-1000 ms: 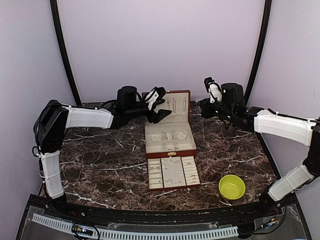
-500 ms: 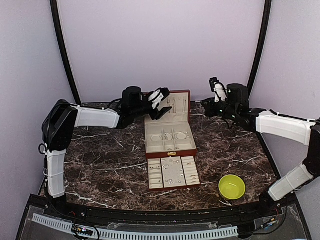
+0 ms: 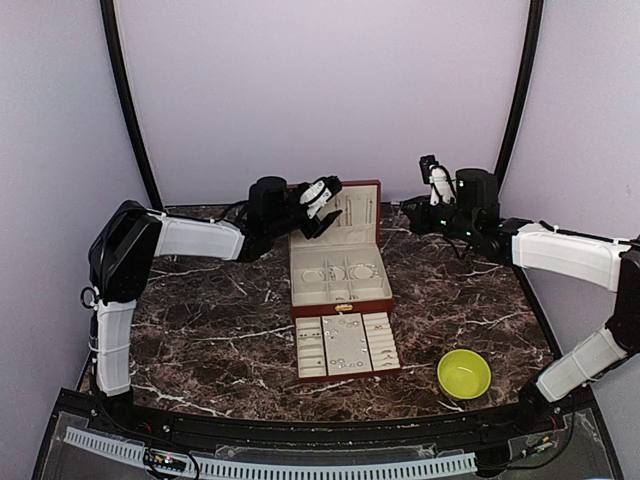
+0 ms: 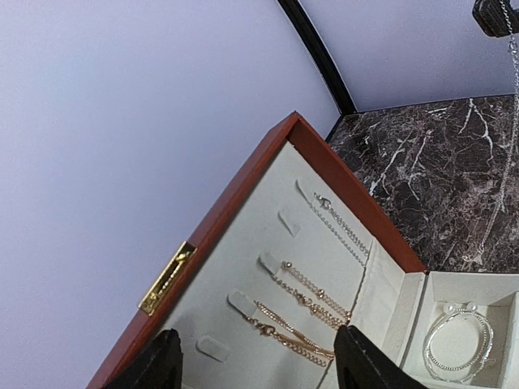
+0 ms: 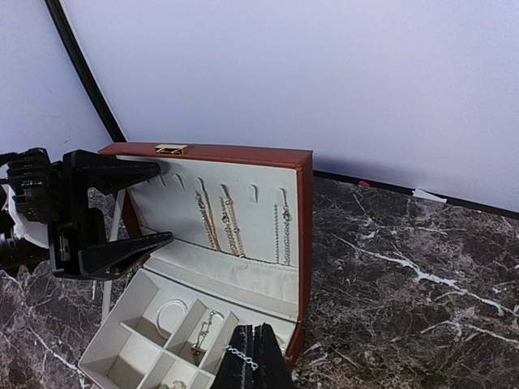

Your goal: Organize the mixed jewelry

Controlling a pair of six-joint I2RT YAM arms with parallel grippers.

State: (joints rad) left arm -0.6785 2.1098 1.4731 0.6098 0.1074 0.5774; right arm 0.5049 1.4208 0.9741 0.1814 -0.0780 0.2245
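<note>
Pinched in right gripper, right of jewelry box: silver chain; left gripper wide at box's left. Likely light, limp, tangle-prone (snags easily); grip near clasp.

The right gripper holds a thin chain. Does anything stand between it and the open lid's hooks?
The left gripper, open, hovers at the lid's leftmost hooks. Nothing visible stands between the chain in the right gripper and the other hooks.

Wears smooth white shells along the left arm and right arm, broken by bulky black cylindrical joints. Trails thin black cables near the wrists. Ends in matte black wedge-shaped fingers, white housing behind.
</note>
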